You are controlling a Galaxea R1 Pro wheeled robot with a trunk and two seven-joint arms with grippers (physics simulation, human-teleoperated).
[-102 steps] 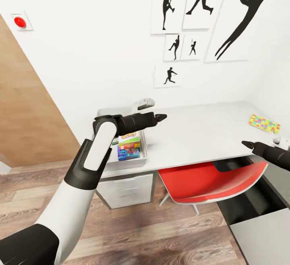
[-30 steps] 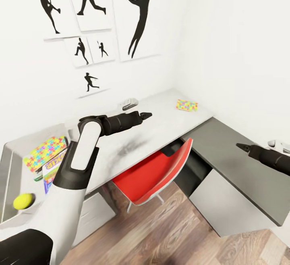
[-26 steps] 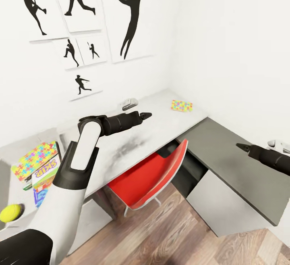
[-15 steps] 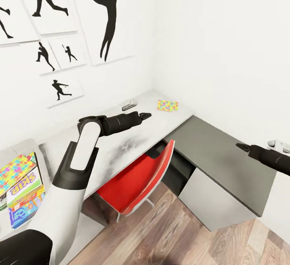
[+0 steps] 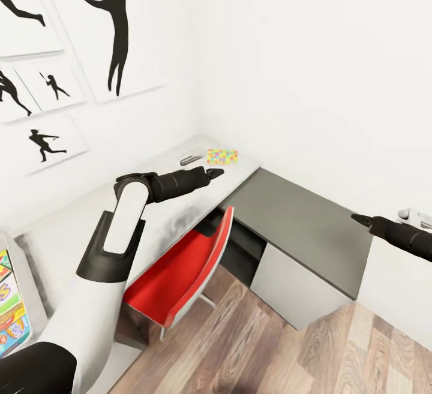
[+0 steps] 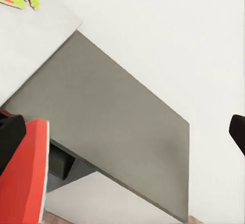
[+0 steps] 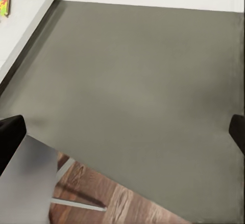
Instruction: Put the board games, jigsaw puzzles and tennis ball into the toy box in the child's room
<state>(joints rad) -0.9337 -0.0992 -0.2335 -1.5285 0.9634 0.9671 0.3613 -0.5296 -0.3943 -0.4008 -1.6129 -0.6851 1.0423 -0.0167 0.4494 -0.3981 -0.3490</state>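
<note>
Both wrist views show spread fingers holding nothing. The left gripper (image 5: 216, 173) hovers, arm bent, above the table (image 5: 78, 232), near one jigsaw puzzle (image 5: 222, 156). The right gripper (image 5: 361, 220) reaches over the dark cabinet (image 5: 300, 220). Game boxes (image 5: 9, 310) are cut off at the frame's edge.

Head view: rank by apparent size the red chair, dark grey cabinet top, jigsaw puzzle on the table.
1. dark grey cabinet top and red chair: similar; chair sits nearer the camera, so unranked.
2. jigsaw puzzle: clearly smallest, though farthest away on the table.
</note>
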